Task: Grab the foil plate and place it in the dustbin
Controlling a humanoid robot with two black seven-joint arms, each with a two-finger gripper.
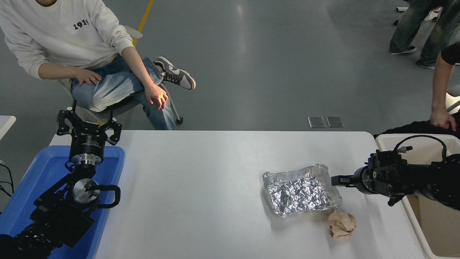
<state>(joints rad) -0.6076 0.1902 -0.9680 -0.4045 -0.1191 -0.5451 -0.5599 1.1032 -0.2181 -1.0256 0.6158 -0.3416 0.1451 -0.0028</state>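
Observation:
The foil plate [301,194] lies on the white table [201,187], right of centre, shiny and crinkled with a raised rim. My right gripper [335,179] reaches in from the right, pointing mostly down at the table, and its tip is at the plate's right rim; seen edge-on, its state does not show. The cream dustbin [381,142] stands at the table's right end, under and behind my right arm. My left gripper [88,126] is parked at the far left above a blue tub, its fingers spread open and holding nothing.
A crumpled brown paper ball [341,224] lies just in front of the plate's right corner. The blue tub [43,172] sits at the left edge. One person [90,46] sits beyond the table's left; another person's hand [444,119] rests near the dustbin.

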